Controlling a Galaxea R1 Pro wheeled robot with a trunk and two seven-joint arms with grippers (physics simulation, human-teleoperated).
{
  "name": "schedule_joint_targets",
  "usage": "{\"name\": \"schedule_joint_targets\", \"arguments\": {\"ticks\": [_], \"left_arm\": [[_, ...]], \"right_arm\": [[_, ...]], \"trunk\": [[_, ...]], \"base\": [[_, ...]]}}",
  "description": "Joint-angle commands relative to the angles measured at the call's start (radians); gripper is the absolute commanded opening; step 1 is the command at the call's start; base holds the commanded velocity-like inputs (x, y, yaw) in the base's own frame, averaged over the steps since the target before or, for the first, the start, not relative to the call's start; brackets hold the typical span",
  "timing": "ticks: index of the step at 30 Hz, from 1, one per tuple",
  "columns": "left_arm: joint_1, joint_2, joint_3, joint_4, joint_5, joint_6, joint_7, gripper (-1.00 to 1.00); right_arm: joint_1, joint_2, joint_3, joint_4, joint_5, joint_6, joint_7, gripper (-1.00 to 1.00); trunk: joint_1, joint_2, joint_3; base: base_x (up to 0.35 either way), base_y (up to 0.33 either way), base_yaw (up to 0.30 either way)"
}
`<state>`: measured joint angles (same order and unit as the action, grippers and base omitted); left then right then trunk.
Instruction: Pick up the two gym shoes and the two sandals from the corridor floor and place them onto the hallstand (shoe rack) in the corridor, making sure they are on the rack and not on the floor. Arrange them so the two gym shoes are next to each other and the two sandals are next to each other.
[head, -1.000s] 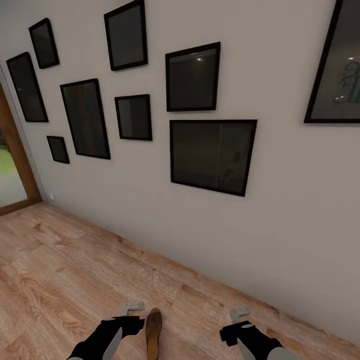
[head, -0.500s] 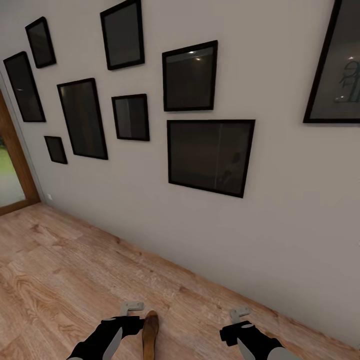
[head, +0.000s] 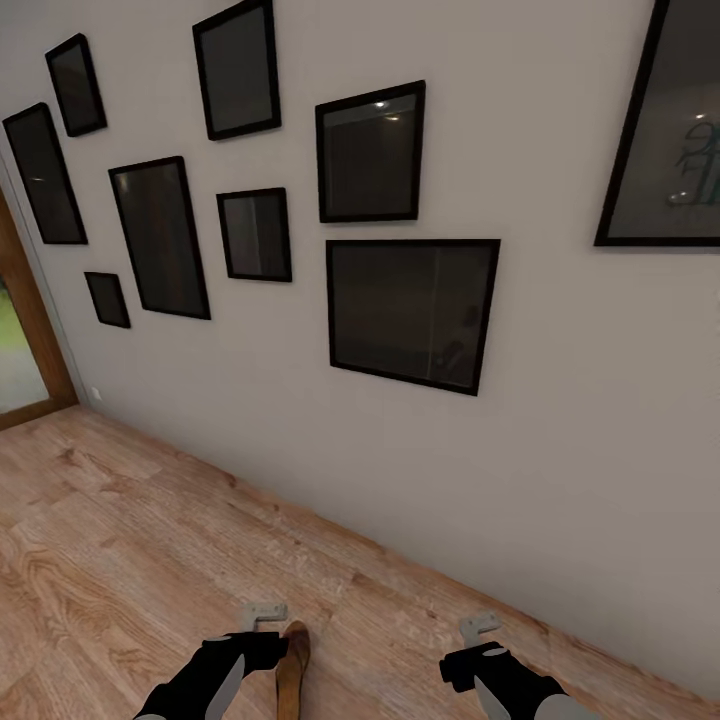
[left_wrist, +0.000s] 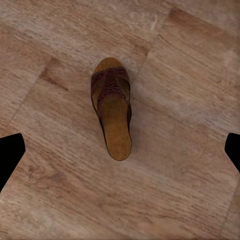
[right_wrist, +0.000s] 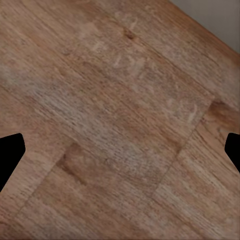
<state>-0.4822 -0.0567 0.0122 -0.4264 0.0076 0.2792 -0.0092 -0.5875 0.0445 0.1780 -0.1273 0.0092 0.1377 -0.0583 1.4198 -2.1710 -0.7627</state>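
A: Start from our tools. Where did we have them?

B: Our left gripper (head: 262, 616) hung low over the corridor floor (head: 120, 540), and in its wrist view both dark fingertips sat at the far edges of the frame, so we judged the jaws spread wide with nothing between them. One sandal (left_wrist: 112, 107) lay flat on the planks, centred between those tips, sole down, dark strap toward one end and tan footbed bare behind it.

A: And from the head?

B: The sandal (head: 292, 665) showed just beside the left gripper, on its inner side, not touching it. We read the arm as held above the sandal to line up a grasp, not yet descending.

A: The other arm?

B: Our right gripper (head: 480, 627) hovered well apart from the sandal, near the foot of the grey wall (head: 560, 420). Its wrist view gave bare planks between fingertips again at the frame edges, so open and empty too. It looked parked clear of the left arm's work.

A: Anything further out?

B: Black picture frames (head: 410, 310) on the wall and a wooden doorway (head: 30, 340) at the left. We made out no gym shoes or hallstand from here.
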Motion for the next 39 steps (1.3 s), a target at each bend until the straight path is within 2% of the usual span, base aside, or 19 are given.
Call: {"name": "schedule_joint_targets", "arguments": {"ticks": [1,10,31,36,39], "left_arm": [[0.0,0.0,0.0,0.0,0.0,0.0,0.0,1.0],[0.0,0.0,0.0,0.0,0.0,0.0,0.0,1.0],[0.0,0.0,0.0,0.0,0.0,0.0,0.0,1.0],[0.0,-0.001,0.023,-0.007,0.001,0.003,0.001,1.0],[0.0,-0.003,0.029,-0.055,0.0,0.011,0.001,1.0]], "right_arm": [[0.0,0.0,0.0,0.0,0.0,0.0,0.0,1.0],[0.0,0.0,0.0,0.0,0.0,0.0,0.0,1.0],[0.0,0.0,0.0,0.0,0.0,0.0,0.0,1.0],[0.0,0.0,0.0,0.005,0.001,-0.002,0.0,1.0],[0.0,-0.002,-0.001,0.006,0.001,-0.002,-0.003,1.0]], "trunk": [[0.0,0.0,0.0],[0.0,0.0,0.0],[0.0,0.0,0.0],[0.0,0.0,0.0],[0.0,0.0,0.0]], "base": [[0.0,-0.051,0.0],[0.0,-0.119,0.0],[0.048,-0.038,0.0],[0.001,-0.001,0.0],[0.0,0.0,0.0]]}}
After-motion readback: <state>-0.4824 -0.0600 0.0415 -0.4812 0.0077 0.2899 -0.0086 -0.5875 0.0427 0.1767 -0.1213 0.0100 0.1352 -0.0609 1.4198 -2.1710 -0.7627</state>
